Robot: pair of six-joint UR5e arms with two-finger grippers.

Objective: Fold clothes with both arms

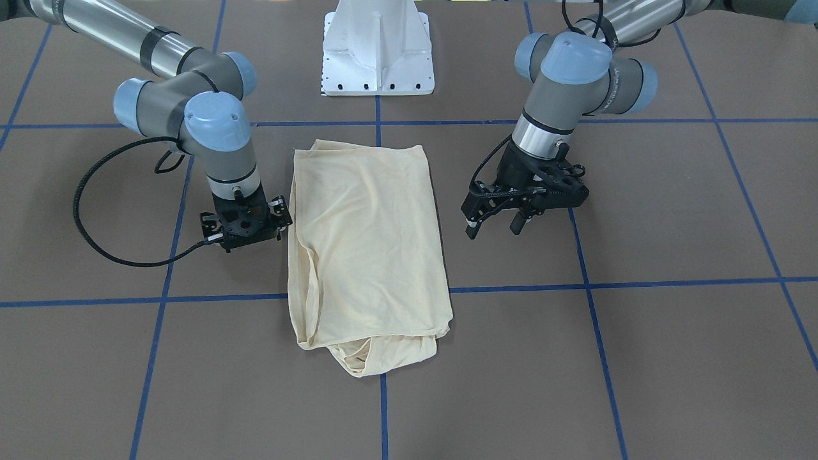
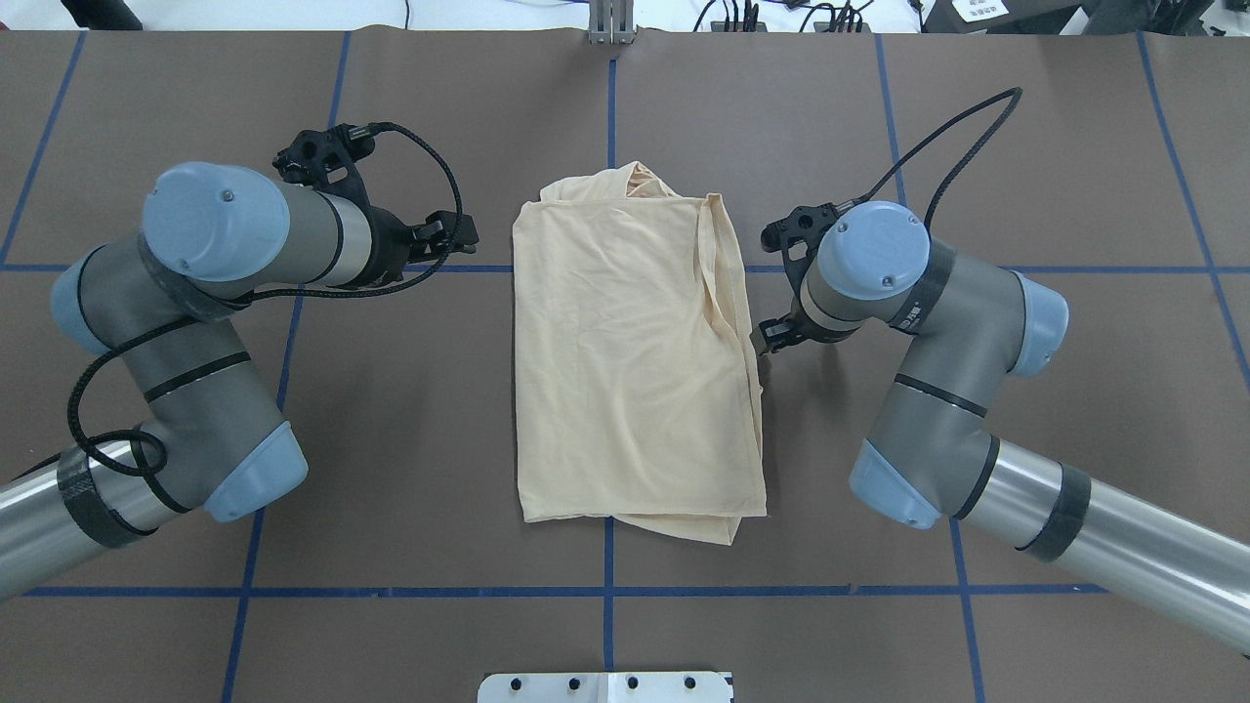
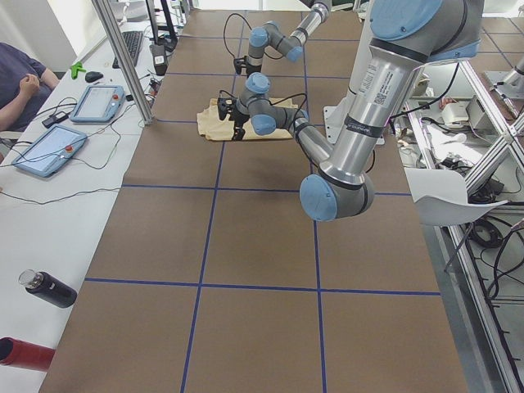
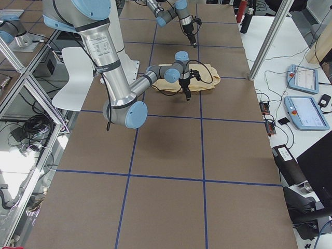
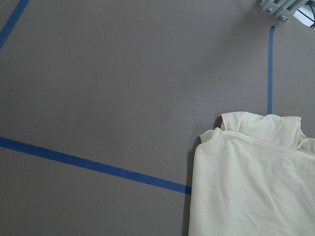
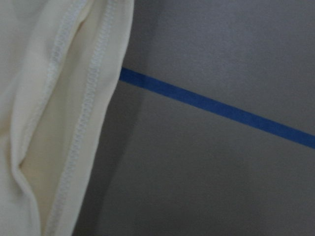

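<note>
Seeing T-shirt (image 1: 370,236) lying as a folded cream-yellow rectangle, bunching at one end. Flanking it: left gripper (image 1: 494,227) gaping wide, empty; right gripper (image 1: 246,223), also wide open.

Brown bench (image 1: 671,358) is carrying everything, with blue tape lines (image 1: 639,283) crossing it in a grid. White pedestal (image 1: 378,51) is standing at the robot-side edge, on the centre line. A pale side table (image 3: 49,221) is running along the bench. A person (image 3: 20,82) is sitting at its far end, near two tablets (image 3: 97,104) with thin cables trailing past them. A metal post (image 3: 123,61) is rising just beside the tablets. A black bottle (image 3: 47,289) and a red cylinder (image 3: 23,354) are standing at the near end.
</note>
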